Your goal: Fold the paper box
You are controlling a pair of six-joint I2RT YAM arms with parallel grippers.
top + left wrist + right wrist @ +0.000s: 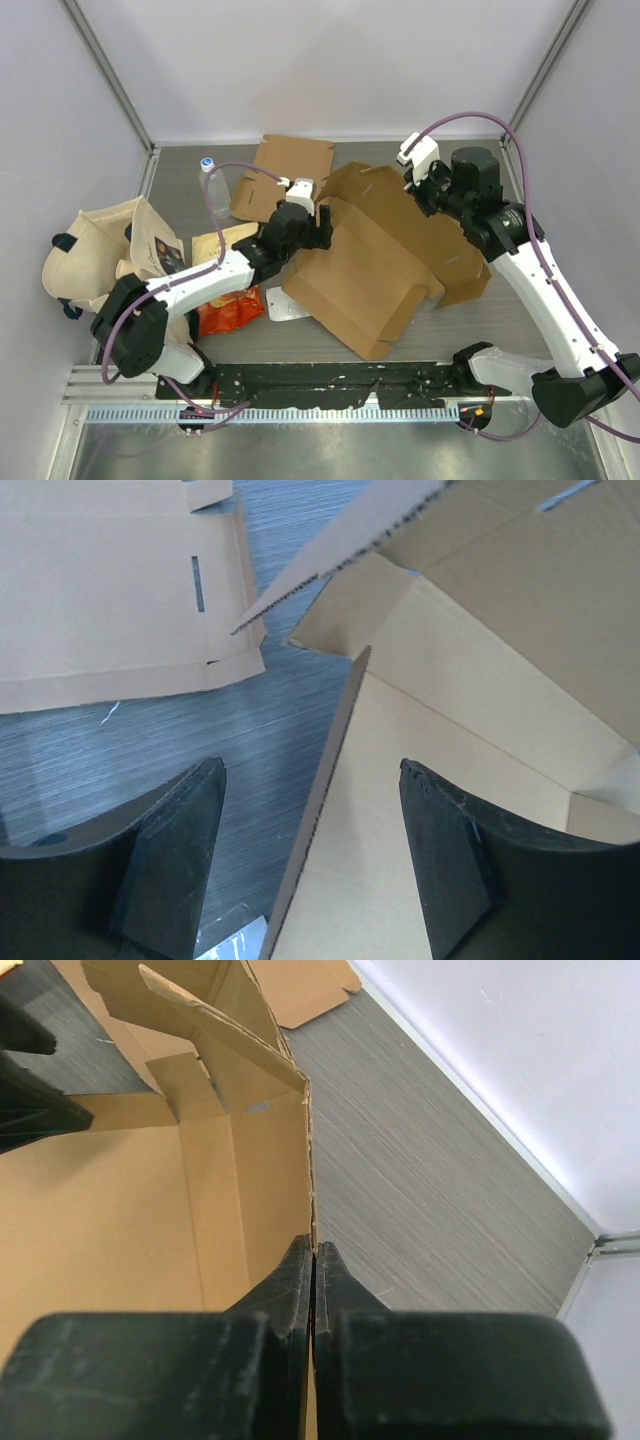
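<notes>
Grey tabletop (490, 325), paper box (370, 270) — right end effector (314, 1258) pinching its wall

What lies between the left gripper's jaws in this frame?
The left wrist view shows it: the left gripper straddles a standing wall edge of the paper box, jaws open and apparently clear of it on both sides. Bare table shows left of the wall.

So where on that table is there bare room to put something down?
Bare tabletop shows in the near strip between the cardboard box and the black rail, and beside the box's right end. The left is crowded: tote bag, snack packet, bottle, flat cardboard sheet.
</notes>
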